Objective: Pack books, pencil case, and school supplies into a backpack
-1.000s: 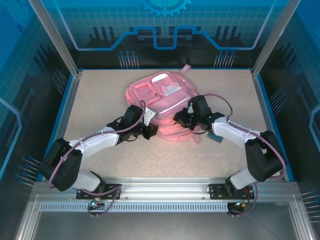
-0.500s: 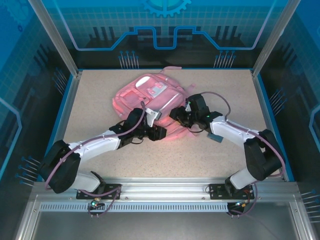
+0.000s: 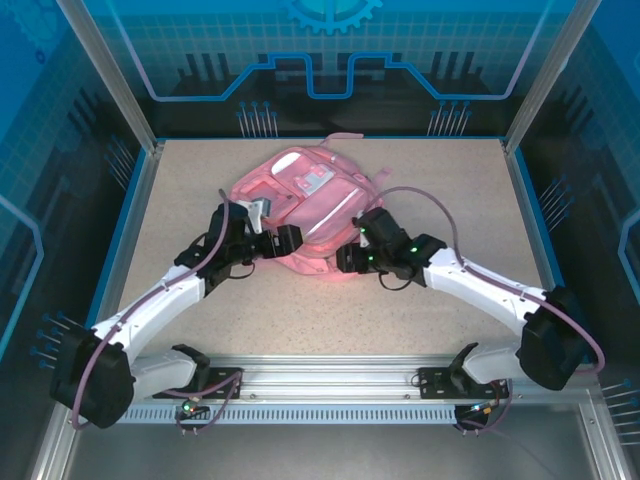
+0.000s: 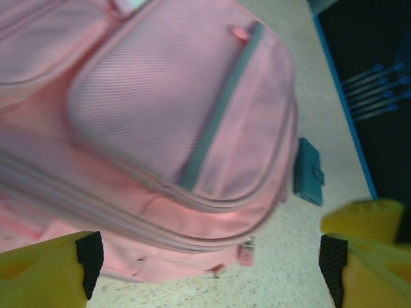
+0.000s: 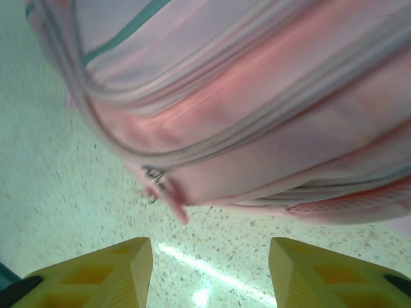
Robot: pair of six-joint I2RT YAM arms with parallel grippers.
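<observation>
So, backpack point(image 3: 305, 195): it lies flat on the table point(image 3: 330, 315), toward the far middle, front pockets up, its near edge between my two hands.
Left hand point(image 3: 284, 240): it sits at the backpack's near left edge. In the left wrist view my yellow fingers point(image 4: 45, 273) stand wide apart, empty, well above the pink fabric and the speckled table.
Right hand point(image 3: 350, 262): it sits at the backpack's near right edge. In the right wrist view my fingers point(image 5: 96, 273) are parted with only bare table between them, gripping nothing.
Front pocket point(image 4: 173, 109): ribbed pink fabric crossed by a grey stripe point(image 4: 221, 109).
Zipper pull point(image 5: 168, 196): a pink tab hanging from the backpack's lower seam, just above the table.
Teal flat piece point(image 4: 308, 172): it lies on the table just beside the backpack's rim.
</observation>
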